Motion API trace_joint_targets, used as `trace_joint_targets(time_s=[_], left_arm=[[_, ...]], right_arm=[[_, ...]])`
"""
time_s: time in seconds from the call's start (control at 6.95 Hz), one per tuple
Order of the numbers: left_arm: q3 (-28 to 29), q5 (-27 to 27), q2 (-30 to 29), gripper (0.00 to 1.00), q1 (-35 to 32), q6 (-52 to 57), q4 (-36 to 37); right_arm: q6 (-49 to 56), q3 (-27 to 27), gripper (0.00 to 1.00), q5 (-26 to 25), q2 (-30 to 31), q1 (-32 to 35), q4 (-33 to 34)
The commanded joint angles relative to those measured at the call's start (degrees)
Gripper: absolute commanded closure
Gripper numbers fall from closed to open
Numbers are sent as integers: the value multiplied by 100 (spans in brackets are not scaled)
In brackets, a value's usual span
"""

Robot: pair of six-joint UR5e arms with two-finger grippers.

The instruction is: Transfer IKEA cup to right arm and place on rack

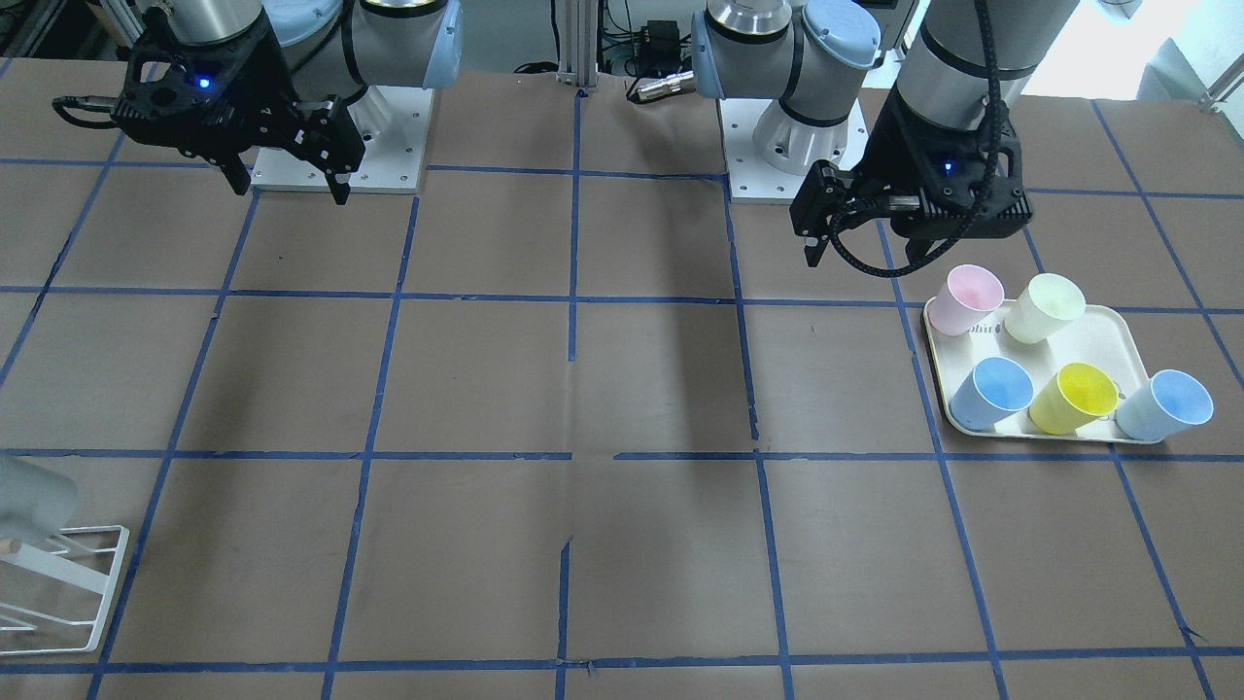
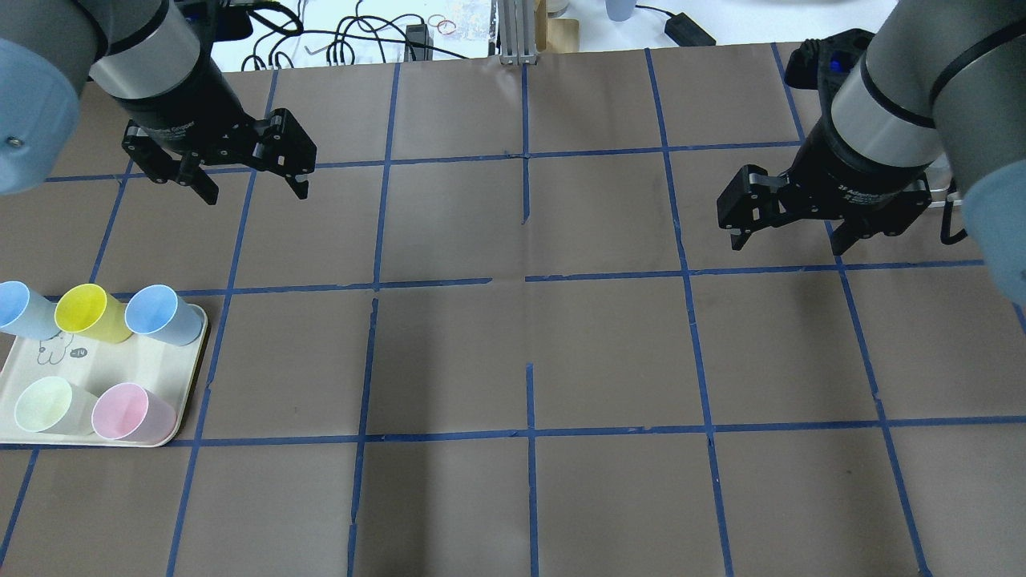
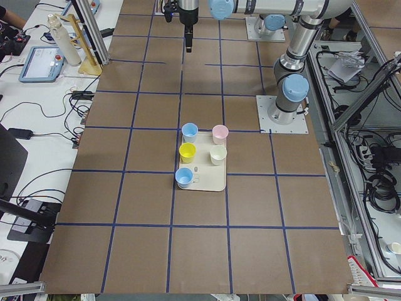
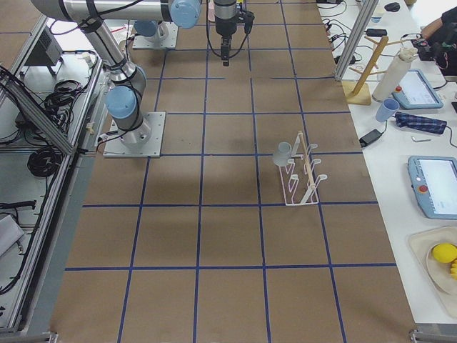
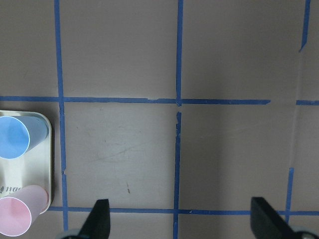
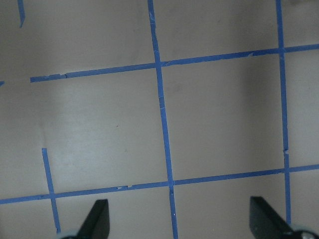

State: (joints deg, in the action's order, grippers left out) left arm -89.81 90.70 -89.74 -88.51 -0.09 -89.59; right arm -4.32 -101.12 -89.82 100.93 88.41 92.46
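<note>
- Up close, at the front view's left edge, the grey cup sits on the rack, lifted off the counter. No tool touches it.
- I think the job is as good as done. The cup is on the rack and both tools are empty.
- Farther back, on the other side, a tray holds five coloured cups. They are not part of this job and should be left alone.
- Farthest back, near the robot's base, the left tool and the right tool hang high over the counter. Each has its fingers spread wide with nothing between them. Each wrist view shows only counter between the two tips.
- Next move, I think: there is nothing to pick up. The arms only need to keep clear of the rack so the cup does not get knocked.
- Hard to see: the front view cuts off the cup and the rack at its edge. The overhead view shows only a bit of the rack, behind the right arm. The right side view shows them whole but small, so I cannot tell how well the cup sits on its rod.
</note>
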Motion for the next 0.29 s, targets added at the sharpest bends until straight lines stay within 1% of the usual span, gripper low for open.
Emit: trace_joint_targets(time_s=[0.0,0.14], left_arm=[[-19,0,9,0,0,0,12],[-27,0,9,0,0,0,12]], right_arm=[[1,5,0,0,6,0,8],[1,5,0,0,6,0,8]])
